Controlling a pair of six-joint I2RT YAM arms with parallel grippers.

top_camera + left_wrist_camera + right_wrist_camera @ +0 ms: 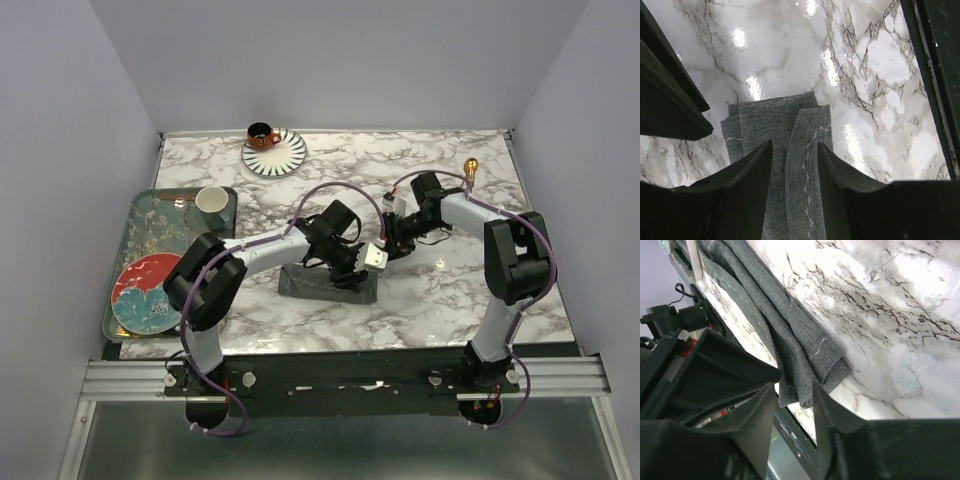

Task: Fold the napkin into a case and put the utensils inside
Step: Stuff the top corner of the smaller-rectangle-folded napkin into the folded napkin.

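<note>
Folding is in hand: the napkin (pixel 325 285) lies as a narrow strip on the surface (pixel 450 300) near the front, and the next move likely calls for pinching its hemmed flap over. The left pincer (pixel 795 145) straddles that flap and the right pincer (pixel 794 387) the strip's end, both part-open, neither plainly gripping the cloth.

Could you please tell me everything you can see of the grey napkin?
The napkin is dark grey woven cloth with a thin lighter stitched hem, folded in overlapping layers into a long narrow strip. It lies flat on the marble table, in the near half, about midway across. The left gripper straddles a lengthwise fold and the right gripper sits at one end, where the layers splay slightly; both have jaws apart, and whether either touches the cloth I cannot tell.
</note>
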